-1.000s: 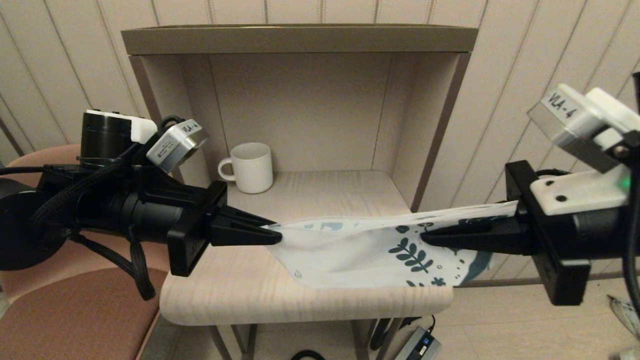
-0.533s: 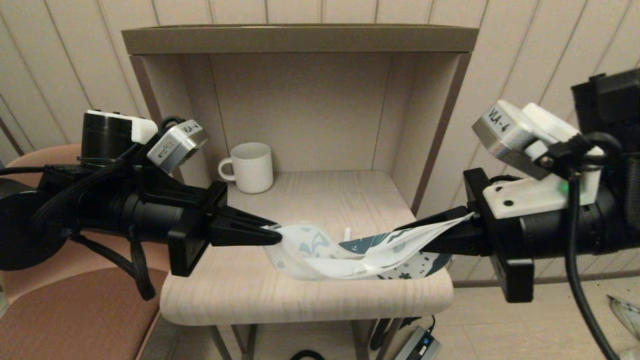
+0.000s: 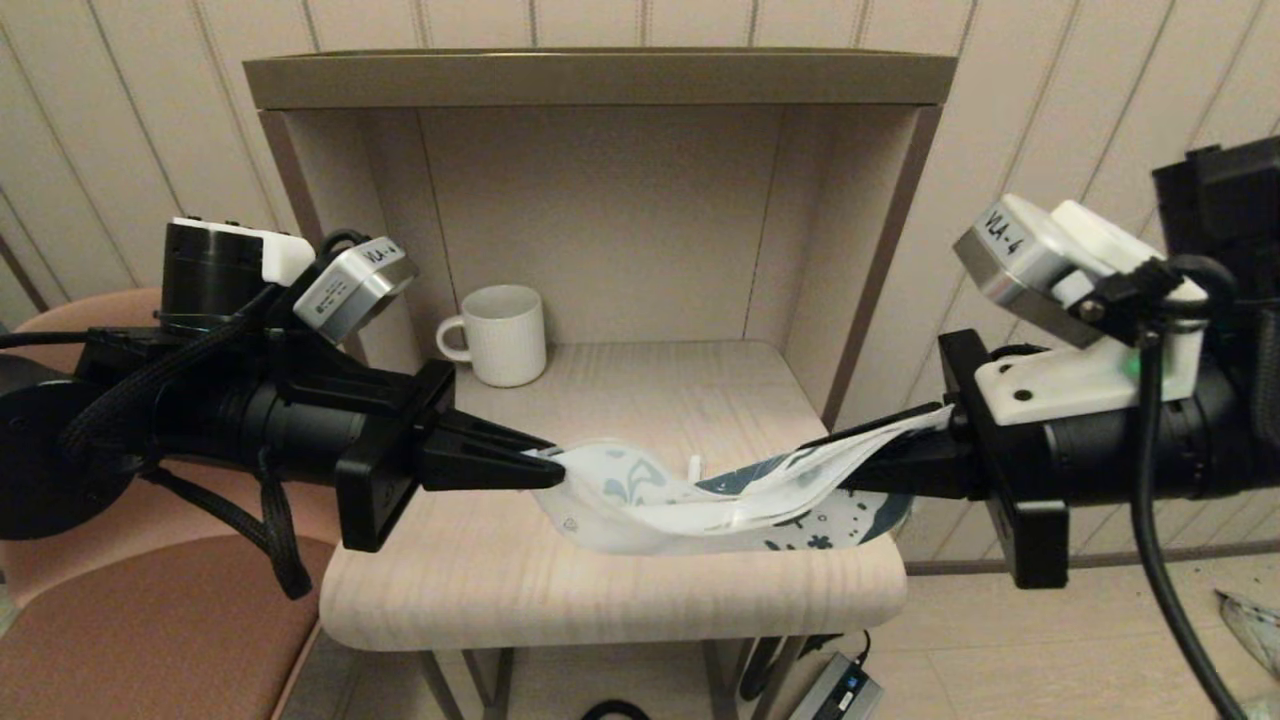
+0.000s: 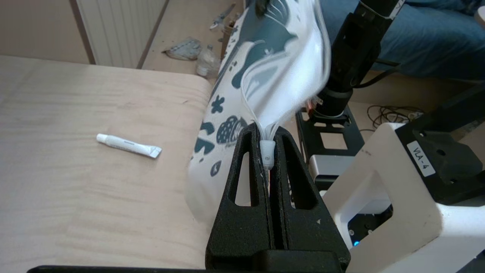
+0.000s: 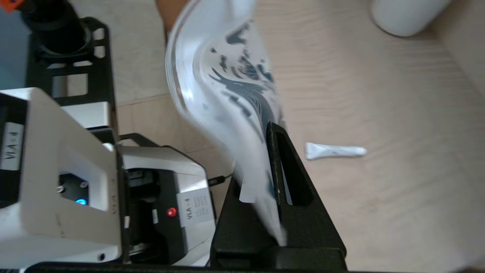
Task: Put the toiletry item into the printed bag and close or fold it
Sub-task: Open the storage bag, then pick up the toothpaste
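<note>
The tiny slim white toiletry tube (image 4: 129, 145) lies bare on the pale wooden shelf (image 3: 620, 600), just behind the sagging white printed bag with teal leaves (image 3: 700, 500), not inside it. The left gripper (image 3: 545, 468) is clamped on one bag end and the right gripper (image 3: 850, 470) pinches the other, likely to slacken the pouch so its mouth gapes. A second ago the bag was stretched taut; the right gripper has since moved inward. A ribbed white mug (image 3: 500, 335) stands behind.

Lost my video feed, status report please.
Left gripper and right gripper shut on printed bag, slack between them. Toiletry item outside, on shelf. Nothing blocking.
</note>
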Available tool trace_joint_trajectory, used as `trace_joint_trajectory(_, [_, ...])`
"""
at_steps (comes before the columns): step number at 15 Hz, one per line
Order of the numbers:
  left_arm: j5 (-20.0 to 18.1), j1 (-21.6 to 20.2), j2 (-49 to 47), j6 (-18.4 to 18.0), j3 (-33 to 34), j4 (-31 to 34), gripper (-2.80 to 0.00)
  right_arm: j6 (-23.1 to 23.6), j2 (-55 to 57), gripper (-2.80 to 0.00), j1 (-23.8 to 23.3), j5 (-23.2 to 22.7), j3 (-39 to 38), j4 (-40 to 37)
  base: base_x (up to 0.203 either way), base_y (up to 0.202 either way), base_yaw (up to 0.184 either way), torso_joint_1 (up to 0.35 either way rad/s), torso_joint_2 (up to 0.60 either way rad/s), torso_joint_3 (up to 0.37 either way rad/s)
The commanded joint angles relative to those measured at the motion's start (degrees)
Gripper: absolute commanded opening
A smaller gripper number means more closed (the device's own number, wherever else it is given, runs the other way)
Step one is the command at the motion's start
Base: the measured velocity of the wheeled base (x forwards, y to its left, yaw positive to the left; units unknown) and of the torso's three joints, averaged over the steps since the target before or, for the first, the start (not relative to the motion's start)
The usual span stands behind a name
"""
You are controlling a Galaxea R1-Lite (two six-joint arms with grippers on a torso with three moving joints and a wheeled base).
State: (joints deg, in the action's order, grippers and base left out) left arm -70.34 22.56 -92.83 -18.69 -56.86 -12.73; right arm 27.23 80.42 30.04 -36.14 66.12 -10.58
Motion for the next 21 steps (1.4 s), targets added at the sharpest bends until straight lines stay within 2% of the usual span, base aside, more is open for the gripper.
trace_joint_trajectory(1, [-0.33,-0.13,-0.05,-0.12,-0.19,-0.11,-2.80,0.19,-0.18,-2.80,-1.11,-0.17,0.06,-0.05,0.000,0.000,0.000,0.000,0.00,0.000])
trace_joint_trajectory(4, [-0.42,-1.08,-0.13,0.56,-1.55,0.43,-2.80,0.13,-0.62,-2.80,-3.06,-0.24,0.06,-0.05,0.000,0.000,0.000,0.000,0.00,0.000])
trace_joint_trajectory(7, [-0.24,-1.12,-0.86,0.76,-1.60,0.38,-2.80,0.11,-0.70,-2.80,-2.80,-0.24,-0.29,-0.05,0.000,0.000,0.000,0.000,0.00,0.000])
trace_joint_trajectory(8, [-0.24,-1.12,-0.86,0.76,-1.43,0.09,0.00,0.11,-0.89,-2.80,-2.71,-0.32,-0.38,-0.05,0.000,0.000,0.000,0.000,0.00,0.000])
trace_joint_trajectory(14, [-0.50,-1.12,-0.69,0.85,-1.51,0.06,0.00,0.11,-0.88,-2.80,-2.44,-0.33,-1.10,-0.05,0.000,0.000,0.000,0.000,0.00,0.000])
trace_joint_trajectory(16, [-0.37,-2.34,-0.44,0.94,-2.11,-0.14,0.00,0.11,-0.95,-2.80,-3.07,-0.33,-1.89,0.13,0.000,0.000,0.000,0.000,0.00,0.000])
trace_joint_trajectory(19, [-0.37,-8.20,-0.89,3.17,-5.60,0.01,0.00,0.11,-3.40,-2.80,-7.95,-0.43,-3.38,2.32,0.000,0.000,0.000,0.000,0.00,0.000])
trace_joint_trajectory(21, [1.41,-9.13,-3.30,4.02,-7.15,0.26,0.00,0.18,-5.63,-2.80,-12.42,-0.76,-3.47,2.55,0.000,0.000,0.000,0.000,0.00,0.000])
